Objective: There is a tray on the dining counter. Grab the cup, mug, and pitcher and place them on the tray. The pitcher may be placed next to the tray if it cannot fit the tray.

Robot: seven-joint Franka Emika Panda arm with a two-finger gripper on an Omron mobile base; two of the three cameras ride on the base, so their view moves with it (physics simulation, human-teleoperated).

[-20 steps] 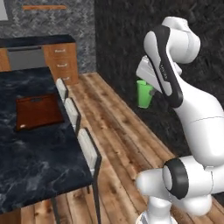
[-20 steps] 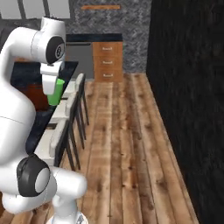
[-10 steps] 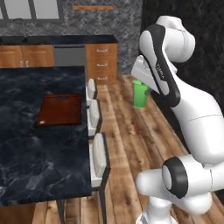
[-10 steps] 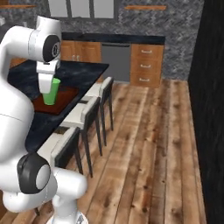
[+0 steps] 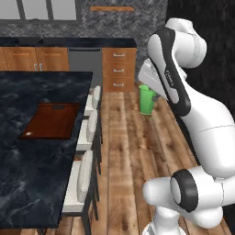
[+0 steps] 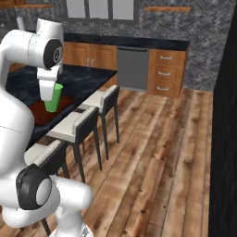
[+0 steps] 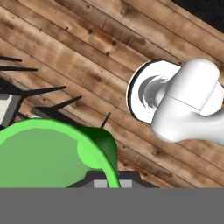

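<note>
My gripper [image 5: 148,90] is shut on the bright green cup [image 5: 147,101], which hangs upright over the wood floor, right of the stools. From the right base view the cup [image 6: 53,98] hangs in my gripper [image 6: 49,94] in front of the tray. The hand view looks down into the cup [image 7: 48,153]. The reddish-brown tray [image 5: 50,121] lies bare on the black marble dining counter [image 5: 32,174], also seen as the tray [image 6: 38,116] on the counter [image 6: 85,76]. The mug and the pitcher are out of view.
White-seated stools [image 5: 88,137] [image 6: 88,125] line the counter's edge between the cup and the tray. Wooden cabinets [image 5: 118,69] and a dishwasher [image 6: 132,69] stand along the back wall. A black wall [image 6: 224,139] closes the right side. Open wood floor [image 6: 152,152] lies in between.
The whole scene has shifted as the base turned: the dining counter and tray still sit off to the left. The cup stays held in the shut gripper.
</note>
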